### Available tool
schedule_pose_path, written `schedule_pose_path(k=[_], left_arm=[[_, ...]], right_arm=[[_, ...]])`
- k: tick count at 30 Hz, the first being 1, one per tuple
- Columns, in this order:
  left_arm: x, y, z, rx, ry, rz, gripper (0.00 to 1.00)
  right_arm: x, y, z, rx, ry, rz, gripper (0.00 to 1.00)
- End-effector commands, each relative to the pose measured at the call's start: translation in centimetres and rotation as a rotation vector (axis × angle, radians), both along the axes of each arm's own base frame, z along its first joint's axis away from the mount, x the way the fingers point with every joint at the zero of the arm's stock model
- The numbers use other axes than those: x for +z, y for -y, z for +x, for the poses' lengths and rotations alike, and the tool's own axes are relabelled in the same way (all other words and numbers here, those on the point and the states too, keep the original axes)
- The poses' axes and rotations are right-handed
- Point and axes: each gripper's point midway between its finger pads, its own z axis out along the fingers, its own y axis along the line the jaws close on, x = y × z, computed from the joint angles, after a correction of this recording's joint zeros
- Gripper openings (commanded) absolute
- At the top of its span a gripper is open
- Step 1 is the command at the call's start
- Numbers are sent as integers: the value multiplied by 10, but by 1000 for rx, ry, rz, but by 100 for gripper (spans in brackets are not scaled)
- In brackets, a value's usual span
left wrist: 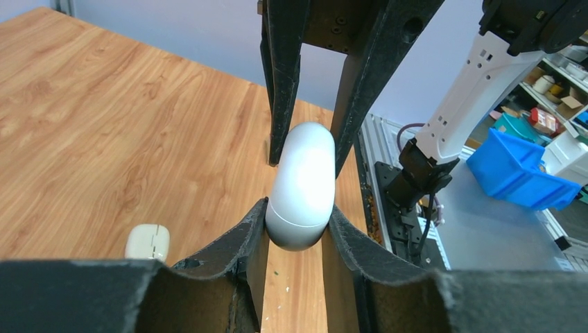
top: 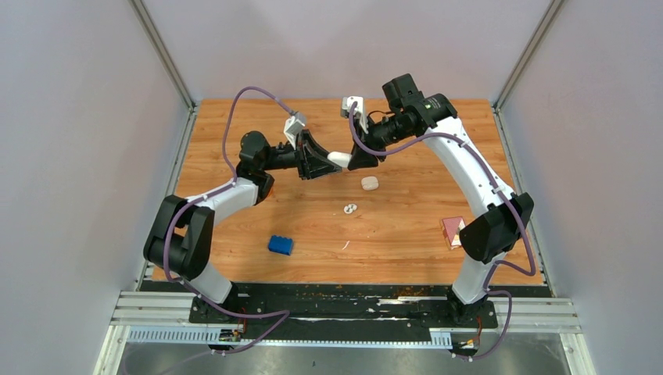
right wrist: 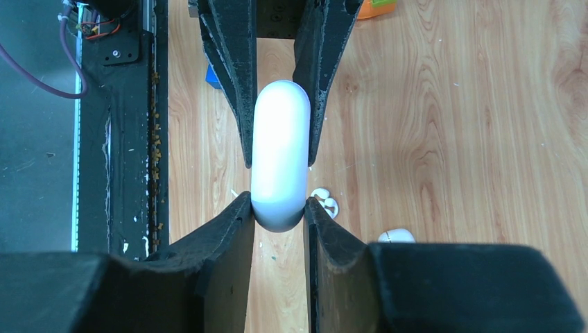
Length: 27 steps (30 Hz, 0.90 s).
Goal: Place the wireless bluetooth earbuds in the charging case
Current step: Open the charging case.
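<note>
The charging case [top: 338, 158], a smooth white oval capsule, hangs above the middle of the table, gripped at both ends. My left gripper [left wrist: 298, 222] is shut on one end, where a thin seam [left wrist: 295, 223] rings the case [left wrist: 301, 184]. My right gripper [right wrist: 277, 208] is shut on the opposite end of the case [right wrist: 280, 159]. In the top view the left gripper [top: 330, 162] and right gripper [top: 353, 159] face each other. Two tiny white earbuds [top: 350, 208] lie together on the wood below, and they also show beside the right fingers in the right wrist view [right wrist: 324, 202].
A small cream hinged case [top: 370, 183] lies near the earbuds, also visible in the left wrist view [left wrist: 148, 241] and the right wrist view [right wrist: 396, 236]. A blue toy brick [top: 281, 244] sits front left. A pink block [top: 452, 231] rests by the right arm.
</note>
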Motion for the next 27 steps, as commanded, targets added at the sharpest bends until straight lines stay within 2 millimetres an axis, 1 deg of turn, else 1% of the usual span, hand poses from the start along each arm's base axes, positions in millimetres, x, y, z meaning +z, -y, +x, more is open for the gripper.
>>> schedule_pose_path(k=[1, 3, 4, 5, 8, 9, 11, 14, 17, 22, 25, 27], left_arm=[[19, 3, 3, -10, 60, -32, 35], [19, 3, 3, -11, 62, -32, 31], [19, 3, 3, -11, 65, -33, 28], [19, 4, 3, -13, 65, -33, 25], [18, 4, 3, -13, 86, -35, 15], [17, 4, 4, -12, 92, -35, 12], [15, 4, 5, -8, 115, -38, 7], [12, 4, 3, -9, 160, -44, 4], [12, 6, -1, -18, 203, -53, 2], [11, 9, -3, -30, 237, -67, 0], [10, 10, -4, -34, 244, -71, 0], [10, 10, -4, -35, 244, -72, 0]], right_arm=[[18, 0, -3, 4, 47, 41, 14], [16, 0, -3, 3, 40, 38, 15], [15, 0, -3, 2, 35, 37, 18], [14, -1, -3, 1, 28, 37, 23], [10, -1, -4, -17, -14, 30, 48], [10, -1, -4, -23, -27, 30, 52], [7, -3, -5, -37, -60, 30, 57], [4, -4, -5, -58, -101, 30, 59], [3, -3, 1, -101, -155, 45, 59], [7, 1, 19, -198, -294, 106, 57], [13, 4, 33, -250, -336, 141, 56], [16, 5, 40, -264, -336, 155, 56]])
